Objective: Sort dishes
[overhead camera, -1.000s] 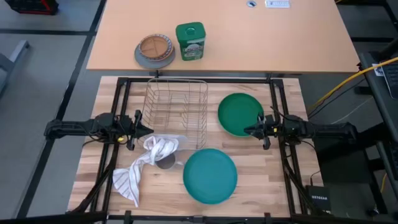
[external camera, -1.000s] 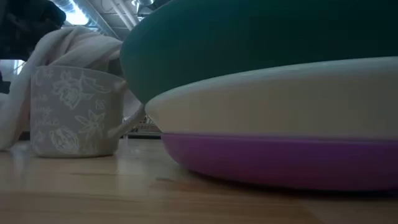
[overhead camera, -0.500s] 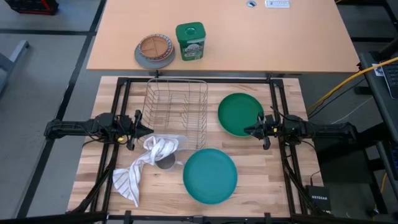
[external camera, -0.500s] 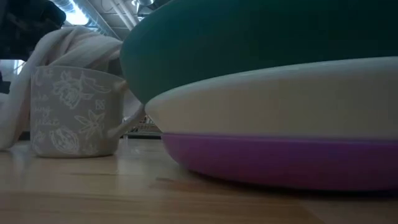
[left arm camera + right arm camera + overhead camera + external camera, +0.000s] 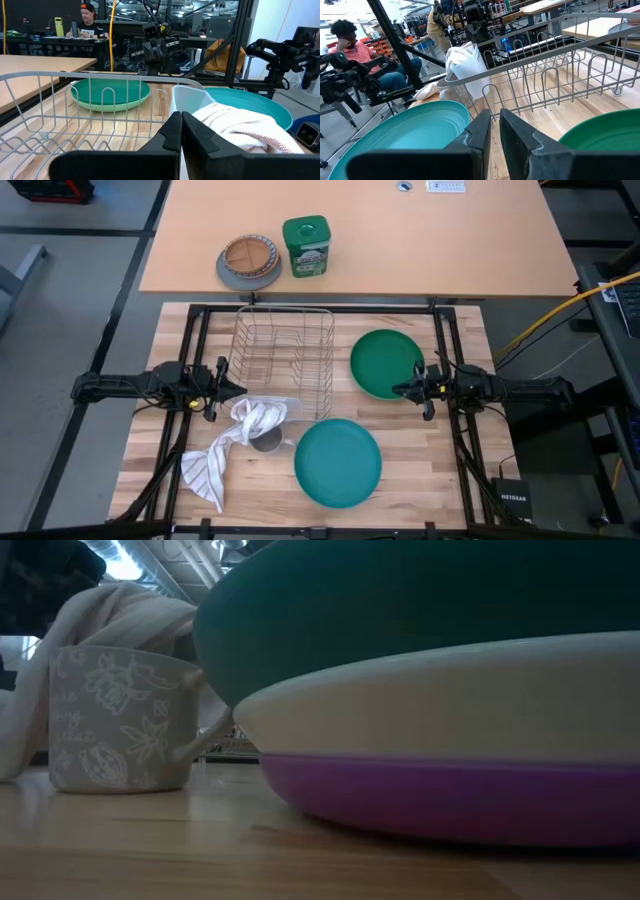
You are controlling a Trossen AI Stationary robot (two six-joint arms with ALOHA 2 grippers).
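Note:
The teal plate lies near the table's front edge; in the low view it sits on top of the white plate, which sits on the smaller purple plate. The darker green plate lies flat to the right of the wire dish rack. My left gripper is shut and empty at the rack's near left corner; it also shows in the left wrist view. My right gripper is slightly open and empty over the green plate's near right rim; it also shows in the right wrist view.
A striped white cloth drapes over a patterned cup left of the teal plate. The tan and grey divided plate and a green canister stand on the far table. People sit in the room behind.

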